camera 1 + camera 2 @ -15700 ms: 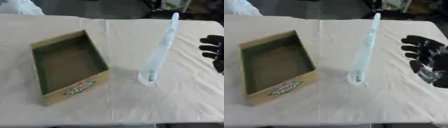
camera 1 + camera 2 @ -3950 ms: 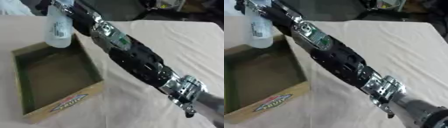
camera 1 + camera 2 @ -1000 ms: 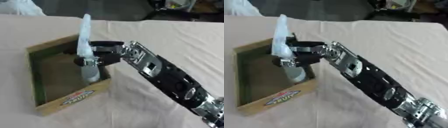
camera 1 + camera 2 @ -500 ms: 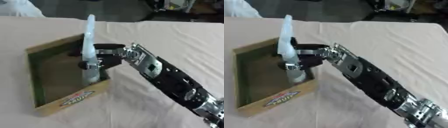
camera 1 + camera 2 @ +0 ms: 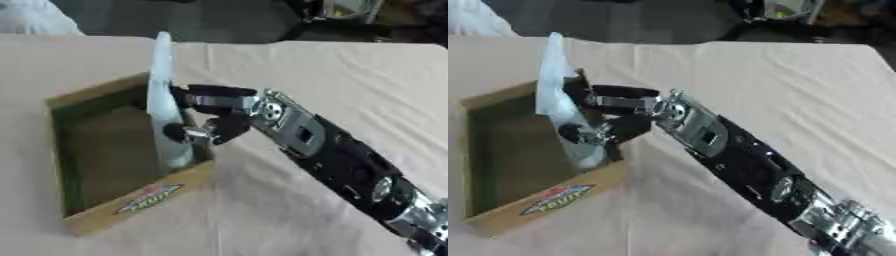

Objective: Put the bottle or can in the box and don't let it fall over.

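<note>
right hand (image 5: 214, 117) has its fingers (image 5: 203, 91) open beside the bottle (image 5: 164, 107), which stands upright inside the box (image 5: 131, 197), by its right wall. box sits on the table (image 5: 350, 80), left side.

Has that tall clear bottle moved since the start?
Yes. The bottle went from the cloth to the box's right into the cardboard box, upright, right hand beside it.

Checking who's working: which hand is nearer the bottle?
Right. The right hand is at the bottle, fingers open beside it in the box; the left hand is out of view.
</note>
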Tool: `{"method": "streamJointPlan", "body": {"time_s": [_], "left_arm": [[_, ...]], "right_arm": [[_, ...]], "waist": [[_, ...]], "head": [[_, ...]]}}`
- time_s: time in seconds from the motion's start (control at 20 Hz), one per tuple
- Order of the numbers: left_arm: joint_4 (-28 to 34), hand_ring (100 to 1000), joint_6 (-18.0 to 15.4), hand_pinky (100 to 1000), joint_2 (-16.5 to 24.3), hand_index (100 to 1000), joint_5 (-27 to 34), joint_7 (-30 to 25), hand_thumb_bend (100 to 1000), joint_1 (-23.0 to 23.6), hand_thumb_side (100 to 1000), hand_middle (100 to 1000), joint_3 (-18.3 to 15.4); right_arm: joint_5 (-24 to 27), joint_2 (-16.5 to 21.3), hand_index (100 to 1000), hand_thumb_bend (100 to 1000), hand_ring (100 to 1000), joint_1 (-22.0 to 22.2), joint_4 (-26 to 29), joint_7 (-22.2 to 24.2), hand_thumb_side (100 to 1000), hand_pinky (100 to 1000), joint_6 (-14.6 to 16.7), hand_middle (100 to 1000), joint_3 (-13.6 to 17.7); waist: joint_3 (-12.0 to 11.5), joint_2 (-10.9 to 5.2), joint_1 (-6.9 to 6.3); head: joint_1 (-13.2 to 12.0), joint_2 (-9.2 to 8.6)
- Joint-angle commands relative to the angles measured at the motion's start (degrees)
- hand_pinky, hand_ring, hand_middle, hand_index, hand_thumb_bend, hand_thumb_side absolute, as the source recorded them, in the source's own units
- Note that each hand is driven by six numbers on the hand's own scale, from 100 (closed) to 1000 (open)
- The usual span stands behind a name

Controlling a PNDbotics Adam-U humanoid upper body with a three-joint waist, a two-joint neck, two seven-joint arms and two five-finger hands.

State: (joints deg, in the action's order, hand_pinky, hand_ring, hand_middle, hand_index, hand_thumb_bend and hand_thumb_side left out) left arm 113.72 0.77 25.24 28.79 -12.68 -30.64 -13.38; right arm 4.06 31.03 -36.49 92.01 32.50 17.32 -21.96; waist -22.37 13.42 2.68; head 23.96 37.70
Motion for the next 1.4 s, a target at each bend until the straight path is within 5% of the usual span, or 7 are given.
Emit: {"method": "streamJointPlan", "body": {"time_s": [0.05,0.4,1.4], "left_arm": [[0.87,972,-0.10,1000,2.13,626,-0.24,0.28,380,-0.33,358,871,-0.82],[0.87,973,-0.22,1000,2.19,626,-0.45,0.18,384,-0.13,355,873,-0.80],[0.87,973,-0.40,1000,2.72,625,-1.38,0.66,384,1.53,346,873,-1.32]], "right_arm": [[2.35,1.27,1000,100,1000,-0.24,-0.13,1.06,1000,1000,-2.02,1000,0.84],[7.77,1.24,1000,100,1000,0.38,-1.30,3.54,1000,1000,-7.52,1000,1.15],[10.89,3.61,1000,100,1000,3.12,3.88,2.25,956,1000,-7.59,1000,3.89]], "waist": [[0.03,-0.94,-0.41],[0.38,-0.85,-0.61],[2.36,-1.62,-1.29]], "head": [[0.27,-0.16],[0.29,-0.47],[-0.33,0.26]]}}
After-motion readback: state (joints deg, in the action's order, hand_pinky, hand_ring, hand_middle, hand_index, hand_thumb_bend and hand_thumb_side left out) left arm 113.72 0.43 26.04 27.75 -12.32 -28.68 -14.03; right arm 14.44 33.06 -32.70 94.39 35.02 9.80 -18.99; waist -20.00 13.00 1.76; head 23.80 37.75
